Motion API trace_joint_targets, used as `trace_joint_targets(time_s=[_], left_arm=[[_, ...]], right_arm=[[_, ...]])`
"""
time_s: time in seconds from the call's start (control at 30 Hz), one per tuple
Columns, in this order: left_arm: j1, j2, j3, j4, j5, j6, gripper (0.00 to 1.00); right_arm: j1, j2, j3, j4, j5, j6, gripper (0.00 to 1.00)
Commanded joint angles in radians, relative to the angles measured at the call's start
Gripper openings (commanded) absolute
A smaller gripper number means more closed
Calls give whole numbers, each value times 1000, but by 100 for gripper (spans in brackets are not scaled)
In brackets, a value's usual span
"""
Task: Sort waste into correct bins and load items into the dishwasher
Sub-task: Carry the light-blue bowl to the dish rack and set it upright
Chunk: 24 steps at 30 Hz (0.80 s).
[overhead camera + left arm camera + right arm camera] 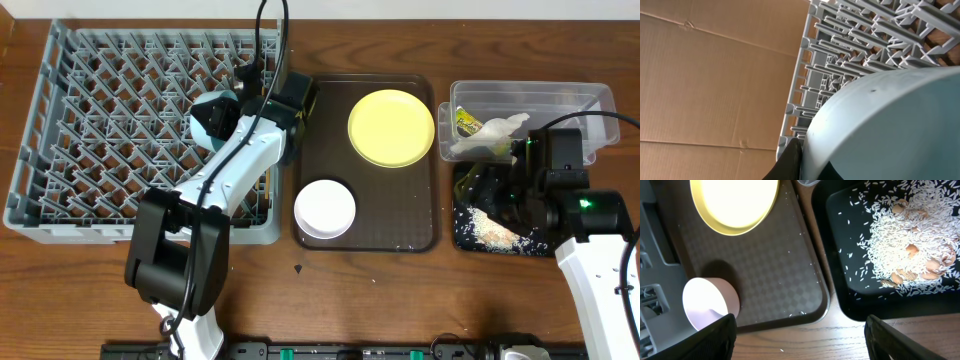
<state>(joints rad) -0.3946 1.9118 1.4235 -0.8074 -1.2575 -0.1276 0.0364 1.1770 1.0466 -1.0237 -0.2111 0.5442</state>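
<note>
Blue bowl (213,115): where is it logged? (A)
Held in the right part of the grey rack (100,120), set down among the pegs. (B)

What is noted around it? (A)
Just right of the rack, a brown tray (420,235) is seen on the table (80,290), with a yellow plate (391,127) and a pink-white bowl (324,208) on it. Further right, a wrapper (465,122) and a tissue (495,135) are seen in a clear tub (590,100), and rice scraps (910,235) are spread in a black tray (850,280). Under the bowl, only upright pegs are seen. (B)

The pincers? (A)
The left pincer (234,102) is pinched on the bowl; one dark finger (789,162) is pressed against its outer wall. The right pincer (800,341) is spread wide, nothing is held, and it is hung over the gap between the two trays. (B)

Which way is the bowl turned? (A)
It is tipped up on edge, not level. Its curved outer wall is turned to the wrist view. The mouth's direction cannot be told. (B)
</note>
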Motion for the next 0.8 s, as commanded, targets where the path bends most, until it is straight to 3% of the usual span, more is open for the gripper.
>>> trace_joint_targets(time_s=[0.0, 0.13, 0.3, 0.43, 0.5, 0.57, 0.77], left_arm=[[1, 17, -2, -3, 11, -20, 8], [-1, 17, -10, -4, 93, -29, 8], [-11, 17, -21, -9, 98, -31, 8], [-23, 17, -21, -38, 98, -31, 17], [-33, 17, -21, -47, 97, -31, 15], [-37, 17, -21, -49, 75, -31, 8], [-33, 17, -21, -44, -140, -43, 7]], right_arm=[[-8, -1, 12, 2, 5, -10, 80], [-8, -1, 12, 2, 5, -10, 80], [-8, -1, 12, -6, 5, -11, 80], [-8, -1, 12, -6, 5, -10, 80], [-8, -1, 12, -5, 5, -10, 80], [-8, -1, 12, -5, 5, -10, 80], [-8, -1, 11, -10, 5, -11, 80]])
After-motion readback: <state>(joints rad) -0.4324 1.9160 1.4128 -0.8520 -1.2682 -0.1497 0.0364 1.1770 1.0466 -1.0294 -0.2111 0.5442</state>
